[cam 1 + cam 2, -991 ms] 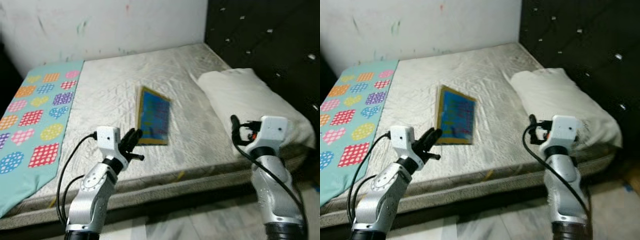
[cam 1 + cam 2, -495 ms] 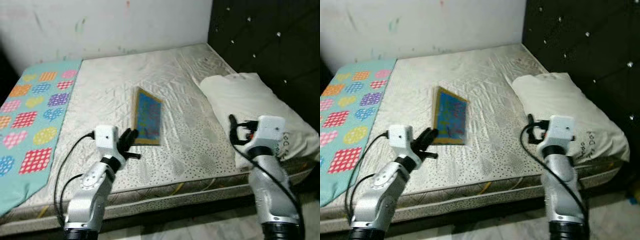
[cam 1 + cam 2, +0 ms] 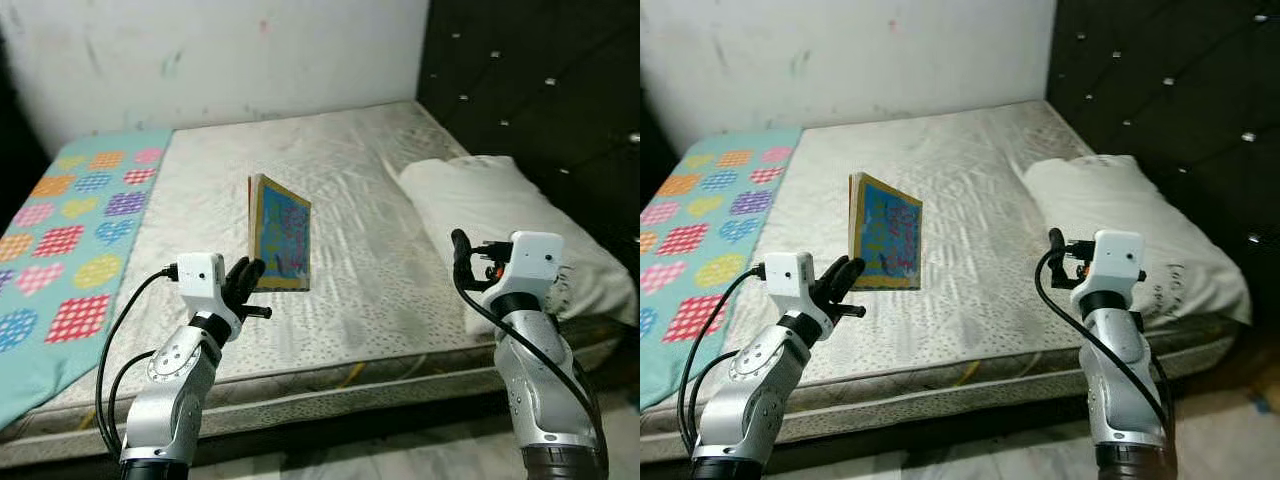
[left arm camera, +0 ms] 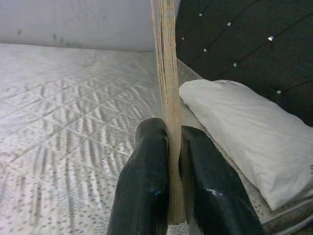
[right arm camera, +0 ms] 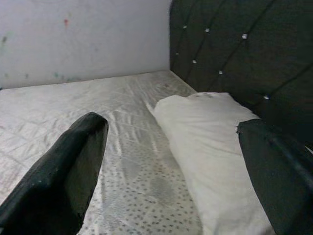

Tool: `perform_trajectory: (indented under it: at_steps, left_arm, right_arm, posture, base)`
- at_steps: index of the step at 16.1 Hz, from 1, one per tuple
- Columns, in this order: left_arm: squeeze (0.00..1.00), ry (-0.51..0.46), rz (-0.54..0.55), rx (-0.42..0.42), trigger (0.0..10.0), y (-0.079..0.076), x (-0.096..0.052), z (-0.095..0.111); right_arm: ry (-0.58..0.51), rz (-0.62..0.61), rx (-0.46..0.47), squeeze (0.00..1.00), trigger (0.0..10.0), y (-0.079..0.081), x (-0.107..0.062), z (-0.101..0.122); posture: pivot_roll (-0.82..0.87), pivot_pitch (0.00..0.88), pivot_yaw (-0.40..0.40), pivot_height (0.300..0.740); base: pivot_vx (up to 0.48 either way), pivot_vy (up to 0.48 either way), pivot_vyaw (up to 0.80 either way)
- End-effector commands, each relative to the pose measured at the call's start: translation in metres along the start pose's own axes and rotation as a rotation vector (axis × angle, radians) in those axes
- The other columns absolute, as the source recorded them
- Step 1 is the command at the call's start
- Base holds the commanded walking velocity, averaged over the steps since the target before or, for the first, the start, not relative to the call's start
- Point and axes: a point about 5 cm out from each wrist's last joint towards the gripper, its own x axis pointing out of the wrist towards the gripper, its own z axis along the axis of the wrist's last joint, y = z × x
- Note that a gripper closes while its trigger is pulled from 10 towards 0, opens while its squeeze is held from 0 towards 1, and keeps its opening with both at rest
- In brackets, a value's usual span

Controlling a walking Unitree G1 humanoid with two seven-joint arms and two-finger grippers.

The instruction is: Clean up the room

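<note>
Left gripper, lower left of centre in the left eye view, is clamped on the lower edge of a picture book. The book stands on edge, lifted clear of the bare mattress, blue cover facing the camera, page edges toward frame left. In the left wrist view the page block runs straight up out of the gap between the two black fingers, so the book's long axis stands upright, across the line of the fingers, and the grip sits near one end only. Judgement: most of the book's weight lies beyond the pinch, so it could pivot or slip if the wrist rolls quickly. Right gripper, at right of frame, hovers above the mattress edge just beside the white pillow. Its fingers are spread wide, with nothing between them, as the right wrist view confirms. It stands well apart from the book; the left arm is the only one in contact. A patterned sheet with coloured hearts covers the left strip of the bed. Judgement: book is picked up and not yet put away; no destination visible.
</note>
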Motion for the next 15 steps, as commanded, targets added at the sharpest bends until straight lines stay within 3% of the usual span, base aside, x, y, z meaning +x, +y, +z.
perform_trajectory:
  at_steps: [1, 5, 7, 10, 12, 15]
  left_arm:
    - [0.00, -0.041, -0.001, 0.015, 10.0, 0.001, 0.000, 0.010]
    - [0.00, -0.040, 0.000, 0.016, 10.0, 0.001, 0.000, 0.009]
    - [0.00, -0.057, 0.002, 0.010, 10.0, 0.001, -0.001, 0.009]
    - [0.00, -0.052, 0.096, 0.127, 10.0, 0.023, -0.005, 0.009]
    - [0.00, -0.072, 0.187, 0.158, 10.0, 0.049, -0.016, 0.016]
    - [0.00, -0.090, 0.284, 0.205, 10.0, 0.065, -0.027, 0.017]
  right_arm:
    - [-0.009, 0.012, 0.002, 0.00, 10.0, 0.003, 0.000, 0.002]
    - [-0.010, 0.011, 0.000, 0.00, 10.0, 0.003, 0.000, 0.002]
    - [-0.024, 0.077, 0.006, 0.00, 10.0, 0.008, -0.002, 0.002]
    - [-0.052, 0.164, 0.049, 0.00, 10.0, 0.018, -0.006, 0.003]
    - [-0.054, 0.249, 0.081, 0.00, 10.0, 0.027, -0.013, 0.000]
    - [-0.051, 0.326, 0.108, 0.00, 10.0, 0.034, -0.015, -0.003]
  posture:
    - [-0.24, 0.000, 0.066, 0.740]
    - [-0.24, 0.000, 0.066, 0.740]
    - [-0.24, 0.000, 0.055, 0.740]
    - [-0.23, 0.000, 0.061, 0.740]
    - [-0.21, 0.000, 0.059, 0.740]
    - [-0.19, 0.000, 0.050, 0.740]
  base:
    - [0.000, 0.000, 0.00]
    - [0.000, 0.000, 0.00]
    - [0.000, 0.000, 0.00]
    - [0.000, 0.000, 0.00]
    - [0.000, 0.000, 0.00]
    - [0.000, 0.000, 0.00]
